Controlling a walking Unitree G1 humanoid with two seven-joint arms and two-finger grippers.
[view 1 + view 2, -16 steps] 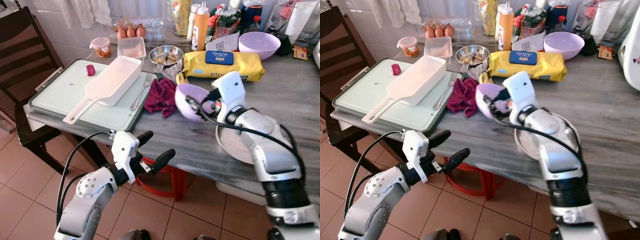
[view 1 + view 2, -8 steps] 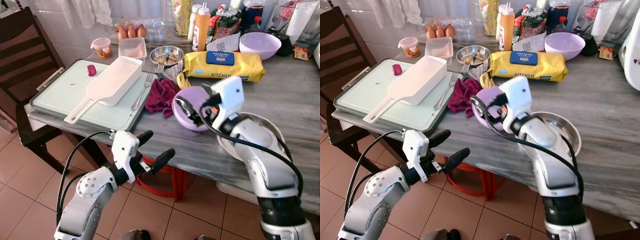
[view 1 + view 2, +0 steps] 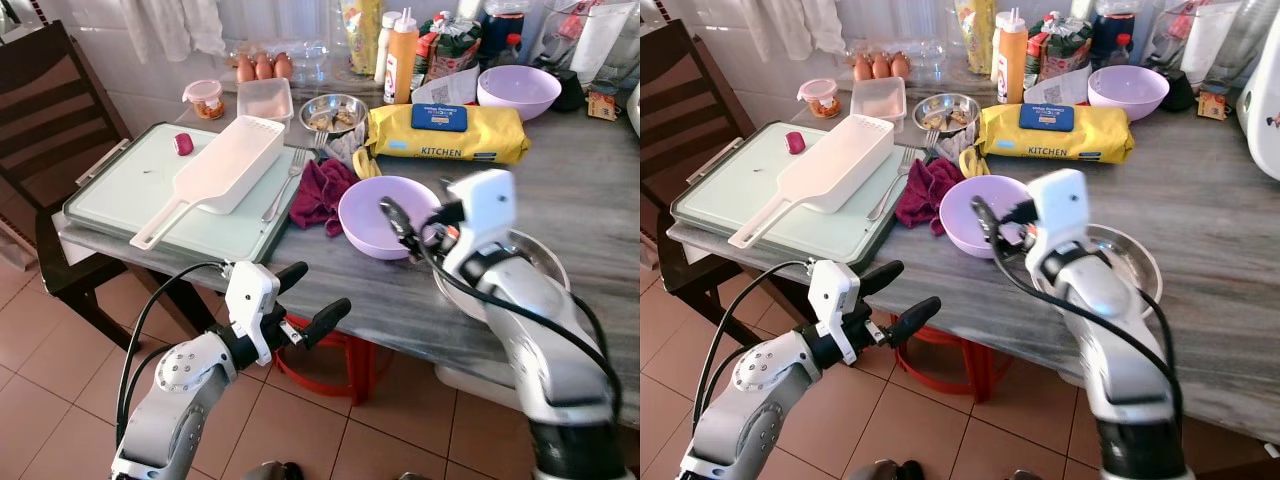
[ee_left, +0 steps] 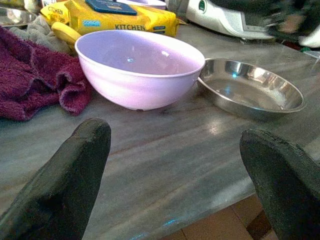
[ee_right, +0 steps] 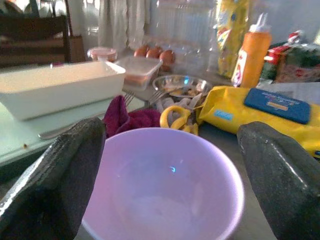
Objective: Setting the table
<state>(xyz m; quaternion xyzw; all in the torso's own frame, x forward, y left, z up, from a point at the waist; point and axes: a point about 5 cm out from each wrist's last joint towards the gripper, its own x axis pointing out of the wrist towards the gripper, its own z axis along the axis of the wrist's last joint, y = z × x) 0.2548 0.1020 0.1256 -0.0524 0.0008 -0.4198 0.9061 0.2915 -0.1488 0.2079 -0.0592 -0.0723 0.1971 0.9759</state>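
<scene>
A light purple bowl stands upright on the grey table, beside a maroon cloth. My right gripper is open at the bowl's right rim. In the right wrist view its black fingers spread wide on either side of the empty bowl. A shallow steel plate lies just right of the bowl, partly under my right arm. My left gripper is open and empty, held in front of the table's front edge and slightly above it.
A green tray carries a white handled basket and a fork. A yellow kitchen pack, a second purple bowl, a steel dish of food, bottles and eggs crowd the back. A dark chair stands left.
My right gripper held the purple bowl tilted in the air, then lowered it upright onto the table, let go and began to draw back to the right. The left arm stayed still.
</scene>
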